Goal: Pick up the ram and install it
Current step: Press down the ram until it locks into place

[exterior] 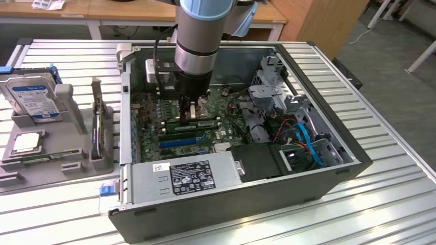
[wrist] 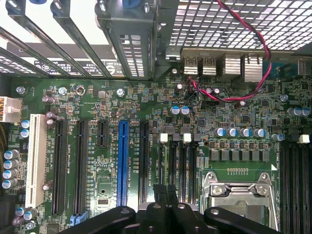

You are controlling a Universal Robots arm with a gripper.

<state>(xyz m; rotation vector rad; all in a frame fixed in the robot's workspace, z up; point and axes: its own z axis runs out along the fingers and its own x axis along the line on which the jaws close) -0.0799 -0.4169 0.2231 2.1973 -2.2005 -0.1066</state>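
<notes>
The arm is reaching down into the open computer case (exterior: 204, 214) sitting in the middle of the slatted worktop (exterior: 381, 204). Its end effector (exterior: 197, 108) is hovering clenched just above the motherboard (wrist: 97, 107), right over the ram (exterior: 194, 123), a green stick lying along the memory slots (wrist: 178, 165) beside the CPU socket (wrist: 239, 195). Whether the fingers are pinching the ram, I cannot tell.
</notes>
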